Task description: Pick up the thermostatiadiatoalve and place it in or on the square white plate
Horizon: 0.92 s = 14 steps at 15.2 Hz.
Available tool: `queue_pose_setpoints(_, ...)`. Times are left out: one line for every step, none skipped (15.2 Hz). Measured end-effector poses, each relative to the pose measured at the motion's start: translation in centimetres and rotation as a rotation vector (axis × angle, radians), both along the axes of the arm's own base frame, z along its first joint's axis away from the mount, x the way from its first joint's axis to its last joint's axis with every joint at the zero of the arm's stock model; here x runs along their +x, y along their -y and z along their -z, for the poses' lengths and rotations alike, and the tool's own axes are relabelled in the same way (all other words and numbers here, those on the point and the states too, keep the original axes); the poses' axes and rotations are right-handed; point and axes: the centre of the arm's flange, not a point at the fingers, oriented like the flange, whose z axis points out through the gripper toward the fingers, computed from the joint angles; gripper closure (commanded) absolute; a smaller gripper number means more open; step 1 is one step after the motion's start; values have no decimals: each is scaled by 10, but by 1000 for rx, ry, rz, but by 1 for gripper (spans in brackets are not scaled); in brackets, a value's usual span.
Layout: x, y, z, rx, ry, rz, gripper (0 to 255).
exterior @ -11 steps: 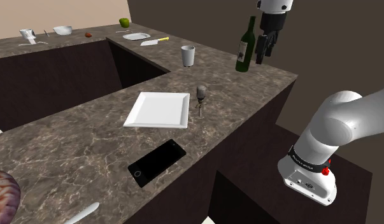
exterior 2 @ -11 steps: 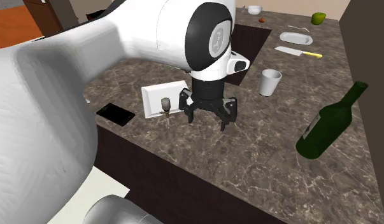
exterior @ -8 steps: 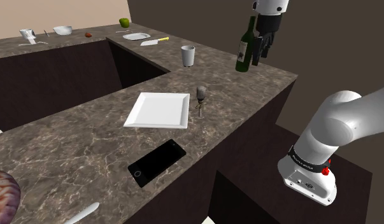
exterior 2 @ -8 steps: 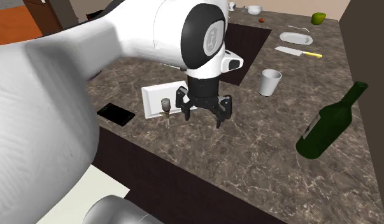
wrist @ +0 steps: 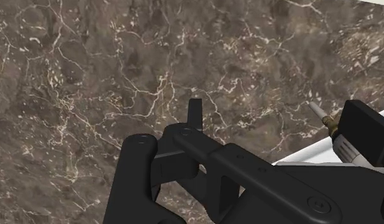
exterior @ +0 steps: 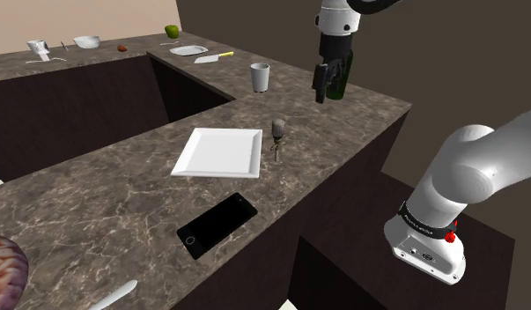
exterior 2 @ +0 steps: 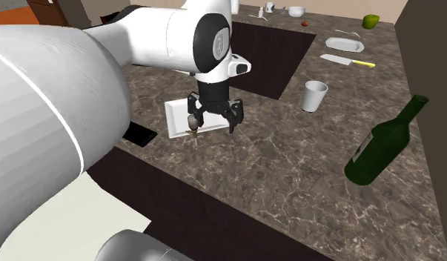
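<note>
The valve [exterior: 277, 134], a small grey knob on a brass stem, stands upright on the dark marble counter just beside the square white plate [exterior: 217, 151]. My black gripper [exterior: 321, 85] hangs open above the counter, up and to the shoulder view's right of the valve, in front of the green bottle [exterior: 342, 76]. In the second exterior view the gripper [exterior 2: 213, 121] hovers over the plate's [exterior 2: 175, 119] edge, one finger partly covering the valve. In the wrist view the valve's brass tip [wrist: 327, 119] and the plate's rim [wrist: 308, 156] lie beside one finger; nothing is between the fingers [wrist: 195, 113].
A white cup [exterior: 260, 77] stands behind the plate, a black phone [exterior: 217, 225] lies in front of it. The counter drops off at the shoulder view's right, with a dark recess [exterior: 78, 114] at the left. A yellow-handled knife [exterior: 213, 58] and a green apple [exterior: 171, 31] lie far back.
The gripper has swung from the right of the bottle to in front of it, toward the shoulder view's left and lower, ending close to the valve and plate. It stays open. Nothing on the counter moved.
</note>
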Motion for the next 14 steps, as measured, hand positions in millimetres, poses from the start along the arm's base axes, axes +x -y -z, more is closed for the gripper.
queue_pose_setpoints(8,-10,6,2,1,-5,0)
queue_pose_setpoints(15,-18,8,4,3,-9,0)
queue_pose_setpoints(21,-32,9,7,5,-15,0)
queue_pose_setpoints(27,-45,13,9,7,-19,0)
queue_pose_setpoints(30,-57,16,11,9,-24,0)
queue_pose_setpoints(37,-67,19,13,11,-29,0)
queue_pose_setpoints(39,-77,21,15,12,-34,0)
queue_pose_setpoints(42,-87,26,17,13,-38,0)
queue_pose_setpoints(48,-100,31,19,16,-44,0)
queue_pose_setpoints(53,-113,34,21,17,-49,0)
queue_pose_setpoints(57,-121,33,23,18,-52,0)
queue_pose_setpoints(59,-124,37,24,19,-53,0)
queue_pose_setpoints(61,-126,42,25,19,-54,0)
queue_pose_setpoints(61,-127,46,25,19,-54,0)
